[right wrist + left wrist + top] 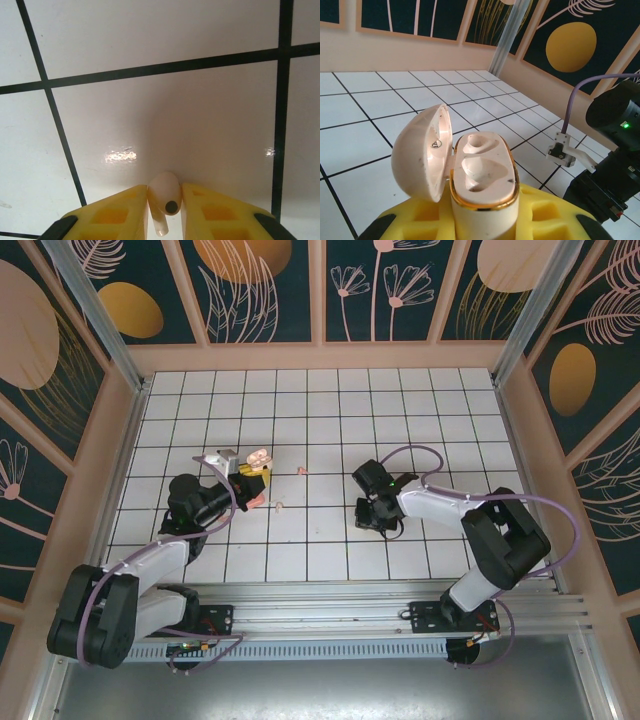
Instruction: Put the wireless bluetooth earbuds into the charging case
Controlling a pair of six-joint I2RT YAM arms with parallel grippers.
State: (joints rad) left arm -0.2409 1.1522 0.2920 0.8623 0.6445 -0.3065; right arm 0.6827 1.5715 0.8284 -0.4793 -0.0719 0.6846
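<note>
- Right wrist: right gripper (165,190) pinched tiny pale pink-white earbud (163,196) over white tile (165,115).
- Left wrist: left gripper (482,217) clamped pale pink hinged charging case (485,212); lid (420,152) open, cradles (479,170) empty.

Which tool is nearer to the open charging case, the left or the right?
Left. The left tool grips the charging case itself. The right tool is clearly apart from it, off to the right, with an earbud in its grip.
</note>
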